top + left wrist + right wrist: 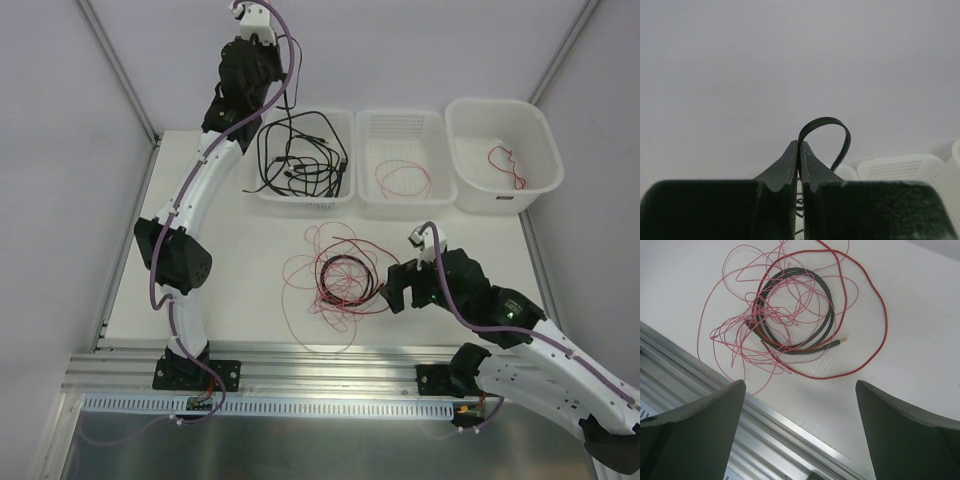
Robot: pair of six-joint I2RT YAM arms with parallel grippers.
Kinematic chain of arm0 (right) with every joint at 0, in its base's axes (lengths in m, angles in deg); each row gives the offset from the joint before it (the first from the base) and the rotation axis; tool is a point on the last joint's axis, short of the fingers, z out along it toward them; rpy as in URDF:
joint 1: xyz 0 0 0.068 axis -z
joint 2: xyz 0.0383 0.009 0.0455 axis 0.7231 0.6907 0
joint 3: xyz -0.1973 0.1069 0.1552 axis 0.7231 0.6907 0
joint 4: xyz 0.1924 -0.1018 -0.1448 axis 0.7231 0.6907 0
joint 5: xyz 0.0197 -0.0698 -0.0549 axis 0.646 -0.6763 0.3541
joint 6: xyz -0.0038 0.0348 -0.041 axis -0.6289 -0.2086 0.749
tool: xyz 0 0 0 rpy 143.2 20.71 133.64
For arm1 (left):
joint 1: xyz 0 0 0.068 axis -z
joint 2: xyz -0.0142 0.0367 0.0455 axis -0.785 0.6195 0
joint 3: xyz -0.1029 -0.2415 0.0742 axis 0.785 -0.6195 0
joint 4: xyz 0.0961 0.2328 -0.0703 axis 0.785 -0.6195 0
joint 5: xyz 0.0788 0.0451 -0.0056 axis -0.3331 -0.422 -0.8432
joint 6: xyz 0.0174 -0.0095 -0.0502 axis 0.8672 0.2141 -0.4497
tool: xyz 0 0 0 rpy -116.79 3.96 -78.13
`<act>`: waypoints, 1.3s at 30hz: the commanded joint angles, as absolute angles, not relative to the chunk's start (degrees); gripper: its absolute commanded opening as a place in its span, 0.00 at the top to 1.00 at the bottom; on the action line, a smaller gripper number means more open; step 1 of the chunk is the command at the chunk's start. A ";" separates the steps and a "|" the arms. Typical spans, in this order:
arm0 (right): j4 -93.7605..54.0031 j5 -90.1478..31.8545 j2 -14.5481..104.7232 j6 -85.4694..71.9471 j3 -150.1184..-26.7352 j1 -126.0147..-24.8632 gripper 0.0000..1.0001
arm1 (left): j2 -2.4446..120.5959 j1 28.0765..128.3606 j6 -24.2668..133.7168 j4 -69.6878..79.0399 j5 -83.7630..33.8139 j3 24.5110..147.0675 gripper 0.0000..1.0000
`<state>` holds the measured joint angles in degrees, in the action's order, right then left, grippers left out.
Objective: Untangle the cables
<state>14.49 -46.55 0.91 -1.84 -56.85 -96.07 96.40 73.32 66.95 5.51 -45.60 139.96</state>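
L gripper (799, 145) is clamped on a loop of black cable (825, 122), raised high near the left bin (262, 190). Risk: snagged black cords (300, 160) get dragged out w/ it. On the table (250, 250), the red/black tangle (790, 315) lies just ahead of the R gripper (800, 386), jaws wide, holding nothing. A grab there could catch several strands & tighten them. Middle bin (400, 120) & right bin (470, 120) each hold a red wire (400, 180). Nothing seems to block the approach.
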 commanded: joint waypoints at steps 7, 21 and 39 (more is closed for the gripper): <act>12.31 -45.31 2.24 -2.23 -57.97 -95.97 0.03 | 98.19 72.37 55.07 11.01 -41.15 124.64 0.99; 15.20 -47.86 0.39 -5.04 -56.65 -96.06 0.03 | 96.01 71.93 51.01 5.48 -39.82 109.25 0.56; 17.94 -51.66 13.31 -8.56 -57.36 -86.95 0.06 | 47.76 77.64 42.58 -7.07 -21.03 66.55 0.01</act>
